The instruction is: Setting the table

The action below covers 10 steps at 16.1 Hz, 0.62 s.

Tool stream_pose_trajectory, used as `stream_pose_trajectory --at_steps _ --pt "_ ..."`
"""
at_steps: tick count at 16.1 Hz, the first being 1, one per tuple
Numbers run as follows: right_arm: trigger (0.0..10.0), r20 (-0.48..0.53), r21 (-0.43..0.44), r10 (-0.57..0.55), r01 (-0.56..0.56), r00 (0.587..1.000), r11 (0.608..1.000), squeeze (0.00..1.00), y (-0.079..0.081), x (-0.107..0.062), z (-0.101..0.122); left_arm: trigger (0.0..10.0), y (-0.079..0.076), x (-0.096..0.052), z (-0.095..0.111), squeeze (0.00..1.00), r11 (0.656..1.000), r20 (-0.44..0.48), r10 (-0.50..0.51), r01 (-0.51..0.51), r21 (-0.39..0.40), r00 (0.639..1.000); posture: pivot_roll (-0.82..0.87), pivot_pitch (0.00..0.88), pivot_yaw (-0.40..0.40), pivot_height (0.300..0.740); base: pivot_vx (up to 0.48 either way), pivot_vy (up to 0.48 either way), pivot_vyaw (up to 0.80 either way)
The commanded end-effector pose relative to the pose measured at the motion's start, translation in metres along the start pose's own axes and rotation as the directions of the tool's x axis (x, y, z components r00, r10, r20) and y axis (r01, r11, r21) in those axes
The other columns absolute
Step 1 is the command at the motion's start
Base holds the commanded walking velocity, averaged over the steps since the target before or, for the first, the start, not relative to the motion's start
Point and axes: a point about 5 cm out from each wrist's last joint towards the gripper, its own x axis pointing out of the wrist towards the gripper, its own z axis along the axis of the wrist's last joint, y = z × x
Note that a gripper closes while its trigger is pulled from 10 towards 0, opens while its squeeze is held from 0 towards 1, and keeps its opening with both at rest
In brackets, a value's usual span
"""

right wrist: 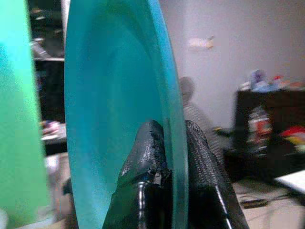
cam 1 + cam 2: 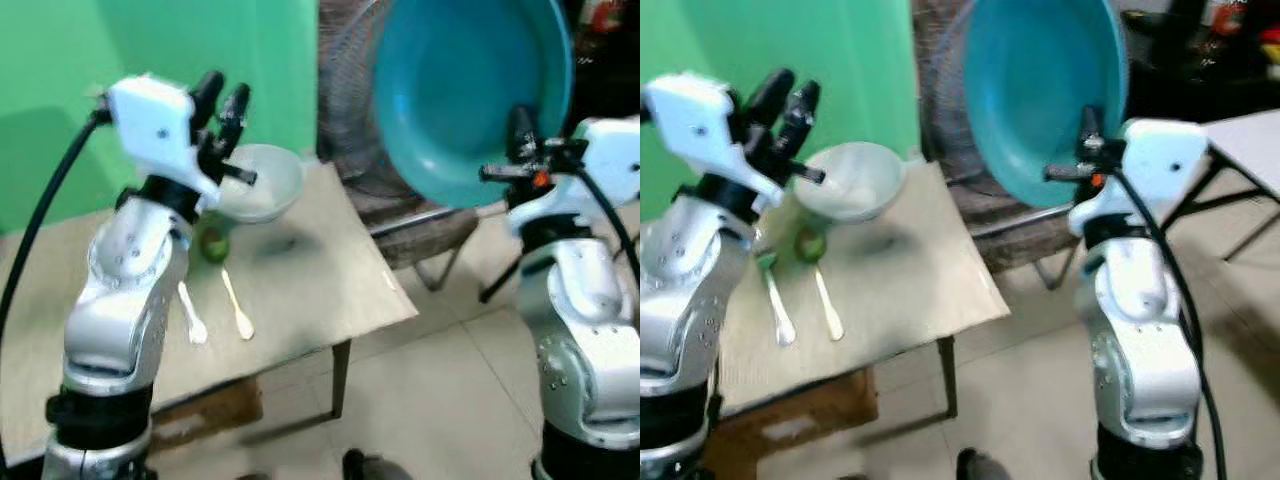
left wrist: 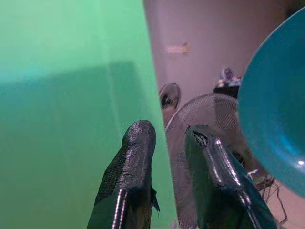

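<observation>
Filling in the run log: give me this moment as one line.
right gripper: shut on teal plate, held upright off table | left gripper: raised, holding nothing | on table: white bowl, two spoons

The teal plate [image 2: 470,95] is cut off by the top edge of the left eye view, and its lower rim hides behind the right end effector [image 2: 520,135], one of whose fingertips shows against the plate's inside. The left arm covers part of the white bowl [image 2: 262,182] and most of a small green object [image 2: 213,243] too blurred to identify. The surface [image 2: 300,290] runs off the left edge, and two pale utensils [image 2: 238,305] on it are too soft to tell spoon from fork.
</observation>
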Motion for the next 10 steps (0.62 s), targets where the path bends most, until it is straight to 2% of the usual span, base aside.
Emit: stream_pose_trajectory --at_steps 1,2,3,4,6,8,9,10 --pt "10.0 0.095 -0.004 0.003 -0.003 0.995 1.0 0.0 0.001 -0.002 0.018 10.0 0.004 0.003 -0.005 0.0 0.994 -0.055 0.08 -0.076 0.078 0.995 0.08 0.0 0.024 0.74 0.0 0.0 -0.8" --pt "10.0 0.09 -0.004 0.004 -0.004 0.996 1.0 0.0 0.001 -0.002 0.018 10.0 0.006 0.003 -0.006 0.0 0.986 -0.054 0.134 -0.128 0.11 0.989 0.08 0.0 0.024 0.74 0.0 0.0 -0.8" --pt "10.0 0.082 -0.005 0.008 -0.008 0.997 1.0 0.0 0.0 -0.001 0.017 10.0 0.008 0.005 -0.007 0.0 0.979 -0.045 0.183 -0.178 0.097 0.982 0.08 0.0 0.025 0.74 0.0 0.0 -0.8" --pt "10.0 0.08 -0.007 0.009 -0.008 0.997 1.0 0.0 0.0 -0.001 0.017 10.0 0.008 0.007 -0.004 0.0 0.98 -0.012 0.186 -0.185 0.068 0.982 0.08 0.0 0.024 0.74 0.0 0.0 -0.8" --pt "10.0 0.104 -0.088 -0.017 0.026 0.994 0.996 0.0 -0.004 -0.001 0.019 10.0 0.006 0.008 0.001 0.0 0.983 0.001 0.183 -0.183 -0.024 0.983 0.08 0.0 0.023 0.74 0.0 0.0 -0.8" --pt "10.0 0.086 -0.046 -0.025 0.029 0.996 0.999 0.0 -0.005 -0.001 0.016 10.0 0.007 0.01 0.01 0.0 0.981 0.092 0.194 -0.193 -0.013 0.977 0.09 0.0 0.021 0.74 0.0 0.0 -0.8" --pt "10.0 0.087 -0.045 -0.031 0.035 0.996 0.998 0.0 -0.006 -0.001 0.016 10.0 0.008 0.009 0.011 0.0 0.976 0.117 0.214 -0.218 0.025 0.97 0.09 0.0 0.022 0.74 0.0 0.0 -0.8" --pt "10.0 0.081 -0.026 -0.025 0.027 0.996 0.999 0.0 -0.005 -0.002 0.015 10.0 0.006 0.006 0.002 0.0 0.973 0.023 0.226 -0.227 0.036 0.974 0.09 0.0 0.022 0.74 0.0 0.0 -0.8"
